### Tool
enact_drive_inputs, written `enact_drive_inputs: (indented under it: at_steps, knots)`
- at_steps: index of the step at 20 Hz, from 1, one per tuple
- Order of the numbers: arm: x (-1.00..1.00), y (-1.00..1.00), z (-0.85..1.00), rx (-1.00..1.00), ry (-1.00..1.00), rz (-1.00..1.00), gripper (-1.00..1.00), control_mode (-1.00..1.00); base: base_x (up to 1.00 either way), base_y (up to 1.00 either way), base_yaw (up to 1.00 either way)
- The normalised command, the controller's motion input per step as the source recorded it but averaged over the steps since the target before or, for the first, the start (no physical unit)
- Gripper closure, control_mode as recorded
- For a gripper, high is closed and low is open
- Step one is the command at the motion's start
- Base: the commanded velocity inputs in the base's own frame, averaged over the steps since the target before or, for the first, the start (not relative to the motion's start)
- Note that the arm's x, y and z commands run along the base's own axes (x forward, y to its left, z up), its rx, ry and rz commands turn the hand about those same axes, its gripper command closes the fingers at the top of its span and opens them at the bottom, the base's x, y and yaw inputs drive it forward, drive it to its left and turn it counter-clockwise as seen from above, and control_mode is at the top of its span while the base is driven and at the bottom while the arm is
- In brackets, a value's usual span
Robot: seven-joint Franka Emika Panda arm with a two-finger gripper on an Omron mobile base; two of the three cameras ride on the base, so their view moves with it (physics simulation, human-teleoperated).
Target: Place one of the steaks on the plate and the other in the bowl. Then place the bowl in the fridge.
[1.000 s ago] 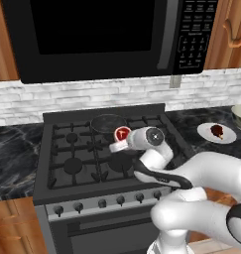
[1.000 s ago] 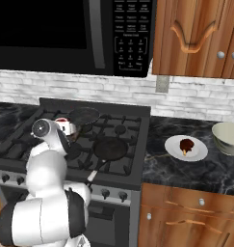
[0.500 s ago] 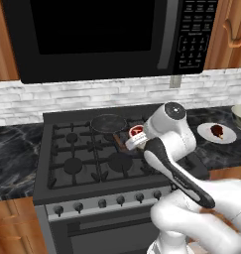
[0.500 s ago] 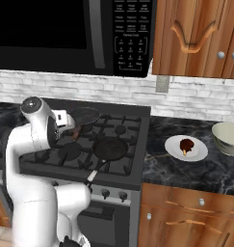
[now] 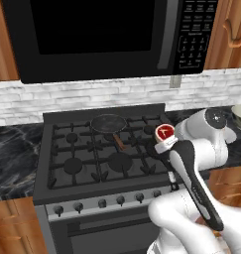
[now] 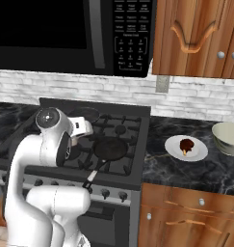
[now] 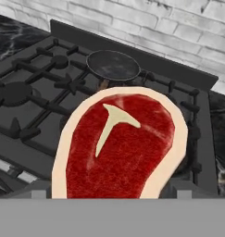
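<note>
Holding: the fingers [image 7: 179,188] are spread nearly as wide as they go and are closed across the red steak [image 7: 121,148]; it is gripped by its narrow edges, and in the hand view it is seen close up between the fingertips, its pale fat edge and white bone mark turned towards the camera.
Steak position: the red steak is carried in the air above the right part of the stove [image 5: 82,149], clear of the grates.
Below: a small dark pan [image 7: 113,65] is seen on a rear burner, and a larger pan [image 6: 109,148] sits on a front burner, just beside the arm.
Further out: on the bench [image 6: 186,173] to the right of the stove, the dark steak [image 6: 187,144] lies on the white plate [image 6: 198,150]; the bowl [image 6: 228,140] stands near the plate, further right, and looks empty.
Change: over the last second the hand has been swung from the stove's middle towards its right side, and the red steak has been carried with it.
Meaning: the plate half of the task is judged done; the red steak is judged to be bound for the bowl.
Remaining: the steak is not yet in the bowl, and the bowl has yet to be taken to the fridge.
Risk: with so wide a hold, a slip during the swing is possible.
</note>
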Motion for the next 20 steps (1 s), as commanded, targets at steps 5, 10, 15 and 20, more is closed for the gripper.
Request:
enact_drive_inputs:
  at_steps: [5, 10, 15, 20]
  knots:
    - [-0.14, -0.06, 0.0, 0.0, 0.0, -0.06, 1.0, -1.0, 0.0, 0.0, 0.0]
    - [-0.02, -0.01, -0.03, 0.0, 0.0, -0.1, 1.0, -1.0, 0.0, 0.0, 0.0]
    - [-0.01, -0.02, 0.0, 0.0, 0.0, -0.01, 1.0, 1.0, -0.09, -0.01, -0.02]
    - [0.0, 0.0, 0.0, 0.0, 0.0, 0.0, 1.0, 1.0, -0.42, -0.05, 0.0]
